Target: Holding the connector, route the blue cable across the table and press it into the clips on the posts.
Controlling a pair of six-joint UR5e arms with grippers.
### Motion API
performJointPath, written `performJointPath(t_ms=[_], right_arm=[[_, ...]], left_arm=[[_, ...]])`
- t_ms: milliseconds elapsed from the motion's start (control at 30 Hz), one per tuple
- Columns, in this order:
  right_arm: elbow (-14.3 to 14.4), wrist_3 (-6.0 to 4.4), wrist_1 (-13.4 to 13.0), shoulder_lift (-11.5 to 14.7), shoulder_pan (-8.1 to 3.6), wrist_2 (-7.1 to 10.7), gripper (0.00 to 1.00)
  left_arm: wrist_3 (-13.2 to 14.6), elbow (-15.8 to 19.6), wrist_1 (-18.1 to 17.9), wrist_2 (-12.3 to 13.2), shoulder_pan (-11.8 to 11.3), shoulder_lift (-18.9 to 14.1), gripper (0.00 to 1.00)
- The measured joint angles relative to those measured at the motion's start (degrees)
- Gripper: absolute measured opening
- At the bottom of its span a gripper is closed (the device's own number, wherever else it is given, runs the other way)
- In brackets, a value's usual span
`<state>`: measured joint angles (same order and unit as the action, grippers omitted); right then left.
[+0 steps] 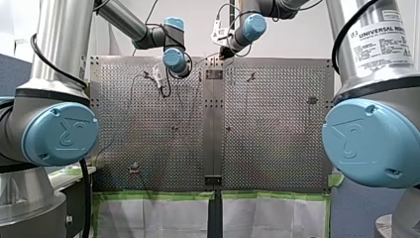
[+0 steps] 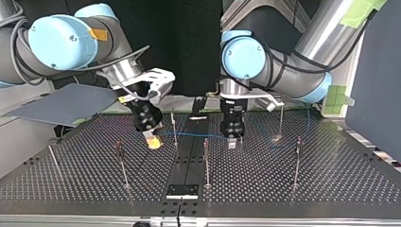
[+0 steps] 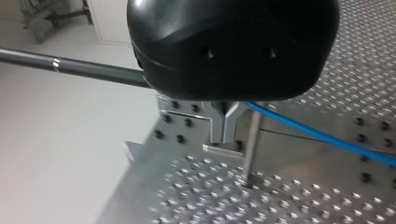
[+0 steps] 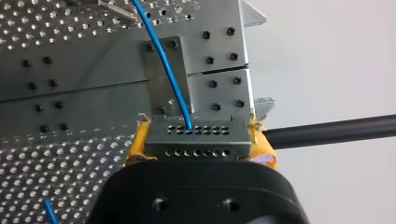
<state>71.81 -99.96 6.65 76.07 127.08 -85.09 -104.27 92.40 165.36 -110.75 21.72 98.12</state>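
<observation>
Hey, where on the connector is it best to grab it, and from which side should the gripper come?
Take the connector by its two short ends, coming from the face opposite the cable. It is a long block with flat ends, and the cable leaves from the middle of one face, so a grip there stays off it. My right gripper holds it that way.
</observation>
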Motion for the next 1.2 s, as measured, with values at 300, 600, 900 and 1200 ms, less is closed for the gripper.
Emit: performJointPath(t_ms=[300, 600, 900, 1200], right_arm=[[1.46, 0.84, -0.25, -3.61, -0.34, 0.15, 0.0], [1.53, 0.84, -0.6, -5.54, -1.03, 1.21, 0.0], [1.53, 0.03, -1.85, -5.72, -2.28, 3.72, 0.0], [1.06, -0.25, -2.78, -6.26, -3.89, 5.48, 0.0]], left_arm=[[-0.16, 0.03, -1.52, 0.05, -0.79, 1.4, 0.0], [-0.02, 0.01, -2.26, 1.65, -2.04, 1.81, 0.0], [0.26, -0.12, -3.86, 3.48, -2.72, 4.09, 0.0], [0.19, -0.48, -5.43, 4.49, -4.1, 4.29, 0.0]])
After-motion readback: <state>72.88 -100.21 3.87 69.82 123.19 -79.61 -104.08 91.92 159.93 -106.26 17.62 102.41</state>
